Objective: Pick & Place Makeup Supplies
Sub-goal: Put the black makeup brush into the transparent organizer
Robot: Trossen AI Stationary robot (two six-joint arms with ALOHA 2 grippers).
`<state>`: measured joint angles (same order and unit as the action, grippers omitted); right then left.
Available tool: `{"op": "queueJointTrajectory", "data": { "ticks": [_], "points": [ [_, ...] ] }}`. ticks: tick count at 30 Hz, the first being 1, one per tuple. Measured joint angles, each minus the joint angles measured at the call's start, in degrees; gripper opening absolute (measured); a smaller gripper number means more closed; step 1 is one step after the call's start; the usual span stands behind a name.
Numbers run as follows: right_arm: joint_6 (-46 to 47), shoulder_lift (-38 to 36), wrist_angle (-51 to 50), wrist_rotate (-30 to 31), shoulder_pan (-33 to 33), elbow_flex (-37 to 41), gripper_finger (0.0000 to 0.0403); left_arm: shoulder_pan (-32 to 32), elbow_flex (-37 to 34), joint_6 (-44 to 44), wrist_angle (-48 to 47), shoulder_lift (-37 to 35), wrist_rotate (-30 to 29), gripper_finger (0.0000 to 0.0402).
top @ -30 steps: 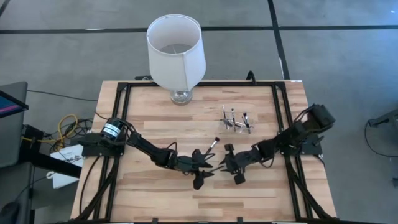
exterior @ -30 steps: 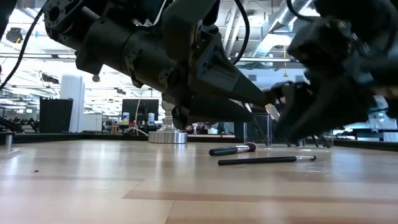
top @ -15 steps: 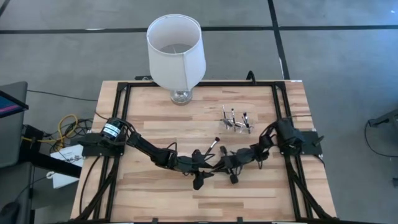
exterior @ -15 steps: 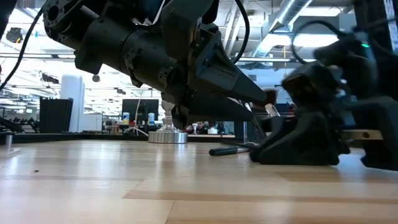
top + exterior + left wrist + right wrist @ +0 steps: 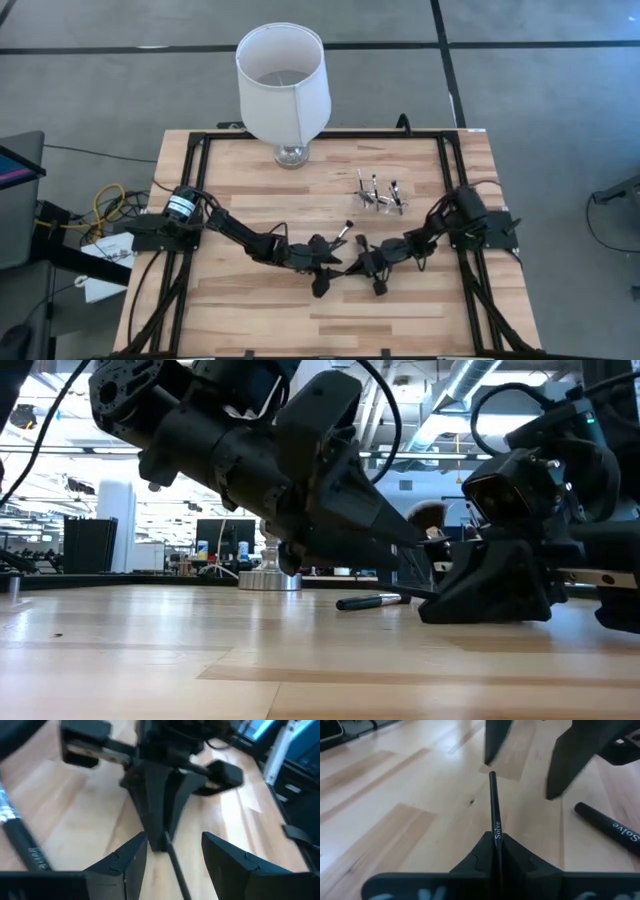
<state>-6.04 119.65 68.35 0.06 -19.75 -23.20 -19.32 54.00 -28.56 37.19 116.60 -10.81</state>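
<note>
A thin dark makeup brush (image 5: 492, 800) points away from my right gripper (image 5: 496, 845), which is shut on it low at the table's middle (image 5: 352, 267). My left gripper (image 5: 172, 865) faces it from the table's left and is open. Its two fingers stand on either side of the brush's free end (image 5: 176, 870) without touching it. A thicker dark brush (image 5: 345, 232) with a fluffy head lies flat on the wood just beyond both grippers. Several more brushes stand in a small clear holder (image 5: 380, 200) at the far right. My right gripper pinches the thin brush's handle (image 5: 496, 832) between its two fingers, near one end. The fingers come from the table's right, slanting down, and lie along the handle. The handle runs forward low over the wood; I cannot tell whether its free end rests on it.
A white lampshade (image 5: 283, 75) on a glass base (image 5: 268, 578) stands at the table's far edge, left of centre. Black frame rails (image 5: 190, 200) run along the table's sides. Bare wood lies in front of both grippers toward the near edge.
My right gripper has come down to the tabletop, tipped lower and moved a little toward my left gripper. Its fingers have shut on the thin brush that lay on the table.
</note>
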Motion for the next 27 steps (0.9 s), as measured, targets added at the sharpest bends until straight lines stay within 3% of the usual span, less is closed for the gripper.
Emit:
{"op": "queueJointTrajectory", "data": {
  "ticks": [7,18,27],
  "points": [
    [-0.46,-4.87,-8.27,0.21,0.0,-0.53,0.0009,0.47,0.0,-0.35,0.1,0.0,4.86,0.0186],
    [-0.48,-6.12,-10.6,0.08,0.33,-1.34,0.0008,1.02,0.0,-0.44,-5.29,0.0,4.91,0.0186],
    [-0.48,-6.18,-10.62,0.23,0.63,-1.4,0.0005,0.91,0.63,-2.23,-4.23,3.12,5.02,0.0186]
  ]
}}
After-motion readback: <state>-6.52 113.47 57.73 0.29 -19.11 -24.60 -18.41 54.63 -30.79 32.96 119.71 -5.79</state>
